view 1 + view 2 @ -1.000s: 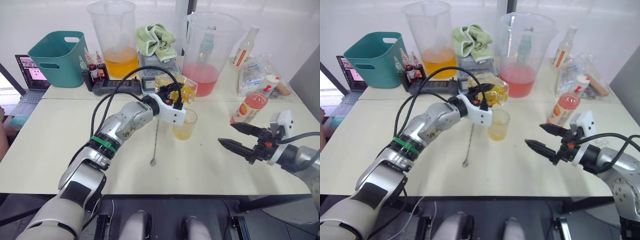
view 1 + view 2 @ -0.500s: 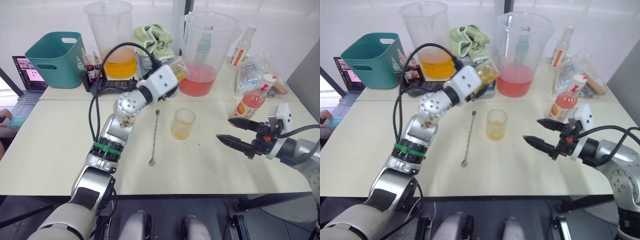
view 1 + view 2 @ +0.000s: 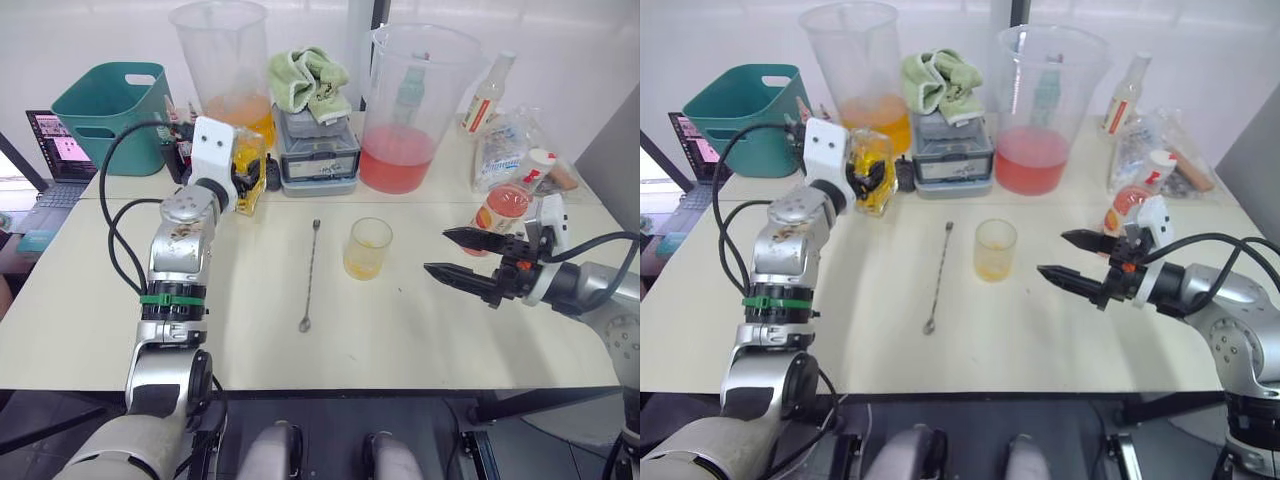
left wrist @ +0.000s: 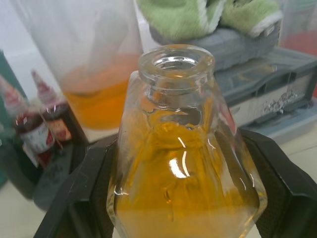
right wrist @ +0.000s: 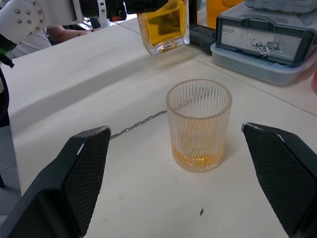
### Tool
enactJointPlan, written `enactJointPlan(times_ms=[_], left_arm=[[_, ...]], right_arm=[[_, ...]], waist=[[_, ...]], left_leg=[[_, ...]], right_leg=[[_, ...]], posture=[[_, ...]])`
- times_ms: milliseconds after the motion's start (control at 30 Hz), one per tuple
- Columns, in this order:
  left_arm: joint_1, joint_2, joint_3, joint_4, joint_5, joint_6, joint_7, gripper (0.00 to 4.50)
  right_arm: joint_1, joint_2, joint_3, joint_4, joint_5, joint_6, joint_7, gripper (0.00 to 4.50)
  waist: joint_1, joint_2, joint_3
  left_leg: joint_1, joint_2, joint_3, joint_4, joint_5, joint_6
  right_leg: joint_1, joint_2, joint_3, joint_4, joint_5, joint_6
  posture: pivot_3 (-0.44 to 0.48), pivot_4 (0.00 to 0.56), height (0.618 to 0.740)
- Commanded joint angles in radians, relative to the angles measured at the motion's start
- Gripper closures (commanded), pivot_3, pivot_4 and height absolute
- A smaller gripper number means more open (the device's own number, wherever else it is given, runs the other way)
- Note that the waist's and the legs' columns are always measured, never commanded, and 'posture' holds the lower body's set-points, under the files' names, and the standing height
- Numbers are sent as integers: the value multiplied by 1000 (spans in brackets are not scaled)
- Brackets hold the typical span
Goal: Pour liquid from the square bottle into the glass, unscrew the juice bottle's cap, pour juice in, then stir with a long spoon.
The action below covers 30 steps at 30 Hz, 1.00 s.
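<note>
Above the counter (image 3: 100,300), toward its far left, the left tool (image 3: 238,172) pinches the square bottle (image 3: 247,172) upright and unstoppered, just in front of the beaker of orange liquid (image 3: 226,70). Near the middle stands the glass (image 3: 367,248) with a little yellow liquid in its bottom, the long spoon (image 3: 310,275) lying flat just to its left. The right tool (image 3: 452,254) hovers with fingers spread, pointing at the glass, and the juice bottle (image 3: 505,205) stands capped just behind it.

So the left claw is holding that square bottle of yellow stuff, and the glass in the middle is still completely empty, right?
Not quite. The left claw does hold the square bottle, but the glass is not empty: the right wrist view shows a shallow layer of yellow liquid at its bottom.
</note>
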Motion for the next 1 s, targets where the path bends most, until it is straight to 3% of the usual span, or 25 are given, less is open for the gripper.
enactJointPlan(times_ms=[33, 533, 567, 633, 1000], left_arm=[[-26, -4, 18, -76, -51, -49, 18, 1716], [9, -7, -5, -68, -87, 47, 75, 1716], [5, -6, -5, -72, -89, 49, 77, 638], [-5, -1, 0, -80, -90, 40, 85, 15], [-31, 34, -10, -192, -111, -16, 64, 15]], right_arm=[[-22, -15, -10, -1, -8, -21, 11, 0], [-12, -19, -22, 5, -17, -25, 34, 0], [-14, -19, -22, 7, -17, -26, 35, 0], [-19, -19, -20, 12, -19, -28, 36, 0], [-31, -13, -12, 28, -23, -34, 47, 0]], waist=[[4, -1, 0], [2, -1, 0], [2, -1, 0], [3, -1, 0], [2, -1, 0]], left_leg=[[0, 0, 0, 0, 0, 0], [0, 0, 0, 0, 1, -1], [0, 0, 0, 0, 1, -1], [0, 0, 0, 0, 1, -1], [1, 0, 0, 0, 1, -2]], right_leg=[[0, 0, 0, 0, 0, 0], [0, 0, 0, -1, 3, 0], [0, 0, 0, -1, 3, 0], [0, 0, 0, -1, 3, 0], [1, 0, 0, -1, 3, -1]], posture=[[0, 150, 736], [0, 150, 736], [0, 150, 736], [0, 150, 736], [0, 150, 736]])
